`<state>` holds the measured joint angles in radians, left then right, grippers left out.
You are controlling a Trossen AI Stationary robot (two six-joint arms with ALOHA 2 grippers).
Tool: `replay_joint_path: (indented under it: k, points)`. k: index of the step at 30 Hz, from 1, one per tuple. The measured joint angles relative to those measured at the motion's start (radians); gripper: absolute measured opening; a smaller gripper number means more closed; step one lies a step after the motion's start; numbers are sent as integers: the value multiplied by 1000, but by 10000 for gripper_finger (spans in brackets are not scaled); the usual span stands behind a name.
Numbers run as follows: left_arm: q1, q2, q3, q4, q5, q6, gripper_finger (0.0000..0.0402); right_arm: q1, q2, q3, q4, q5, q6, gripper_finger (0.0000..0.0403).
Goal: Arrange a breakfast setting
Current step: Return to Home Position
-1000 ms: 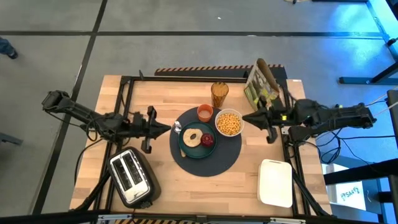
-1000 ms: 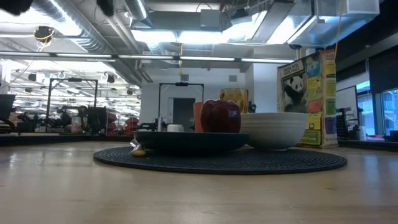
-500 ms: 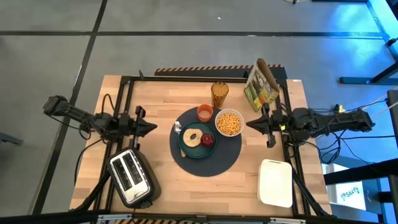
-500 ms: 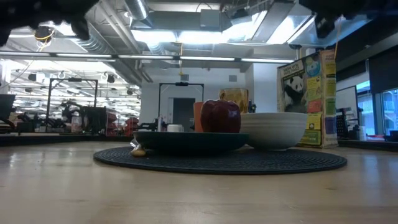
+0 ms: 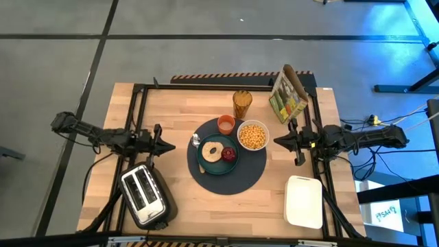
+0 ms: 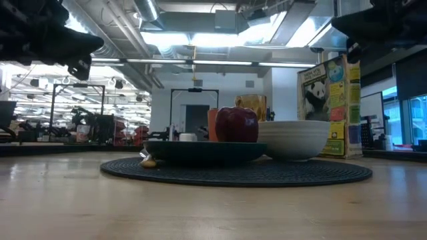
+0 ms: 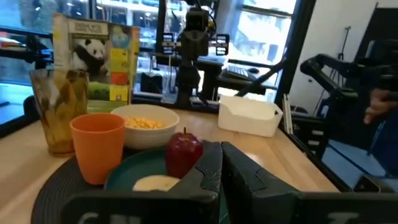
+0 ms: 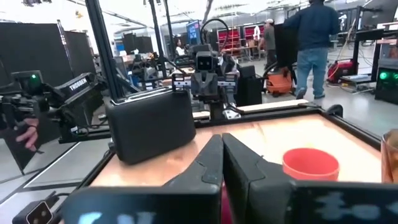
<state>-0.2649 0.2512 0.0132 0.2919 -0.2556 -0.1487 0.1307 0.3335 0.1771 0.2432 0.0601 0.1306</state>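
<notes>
Setting looks complete. Mat (image 5: 226, 177) carries plate (image 5: 204, 165) at centre with bagel (image 5: 211, 150) and red fruit (image 5: 229, 154). Spoon (image 5: 195, 140) on mat beside plate, left-arm side. Bowl (image 5: 239, 134) and orange cup (image 5: 226, 124) at mat's far rim; amber glass (image 5: 242, 103) just off mat. Step in hand, my read: parking arms. Next move needs clear retreat, no grasp. Left gripper (image 5: 168, 143) and right gripper (image 5: 277, 142) flank mat, both clear of it, fingers pinched together, empty.

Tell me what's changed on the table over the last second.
Both arms drew back from the dark-blue mat. The left gripper slid outward to the left and the right gripper outward to the right. Both are shut and empty. The plate, bowl, cup, glass and spoon stayed put.
</notes>
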Motion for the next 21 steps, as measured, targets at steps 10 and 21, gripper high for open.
replay_joint_path:
  k: [10,21]
  points:
    - [110,-82,-1,-169,94,-3,0,-21,-70,-88,45,5,19,0]
    - [270,-168,-5,-279,273,1,0,-181,-133,-170,101,-220,29,0]
